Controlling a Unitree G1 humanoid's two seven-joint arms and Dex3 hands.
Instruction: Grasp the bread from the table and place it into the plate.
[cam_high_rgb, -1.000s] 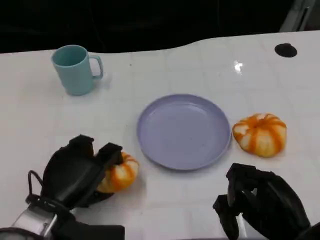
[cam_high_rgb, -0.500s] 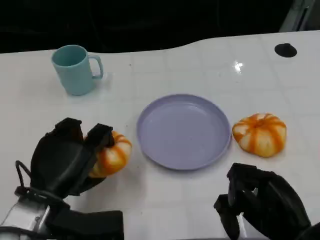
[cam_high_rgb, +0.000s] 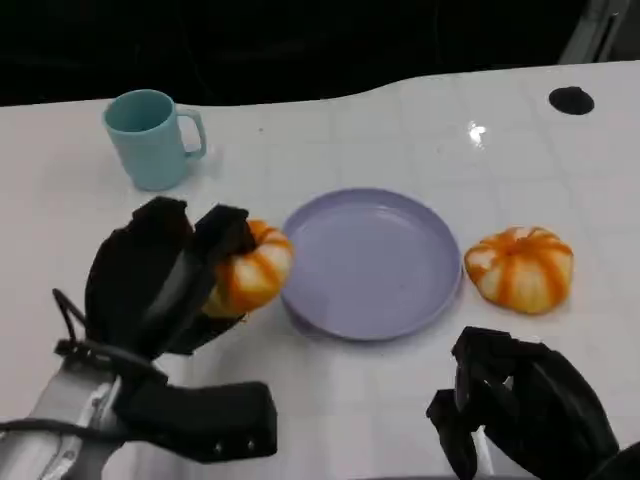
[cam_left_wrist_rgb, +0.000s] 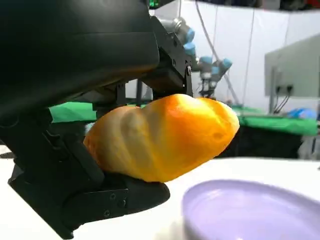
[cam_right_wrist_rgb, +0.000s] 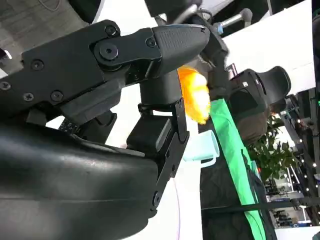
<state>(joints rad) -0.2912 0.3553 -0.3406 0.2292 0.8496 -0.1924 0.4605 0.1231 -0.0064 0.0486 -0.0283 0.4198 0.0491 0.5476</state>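
Note:
My left hand grips an orange-and-white striped bread roll and holds it lifted off the table, just at the left rim of the lavender plate. The left wrist view shows the roll clamped in black fingers above the plate. A second striped bread roll lies on the table right of the plate. My right hand rests at the lower right with fingers curled in, holding nothing. In the right wrist view that hand is up close, with the lifted roll behind it.
A teal mug stands at the back left of the white table. A small black disc sits at the far right near the table's curved back edge. The mug also appears in the right wrist view.
My left hand has raised the roll off the table and carried it up and right, to the plate's left rim. The right hand has not moved.

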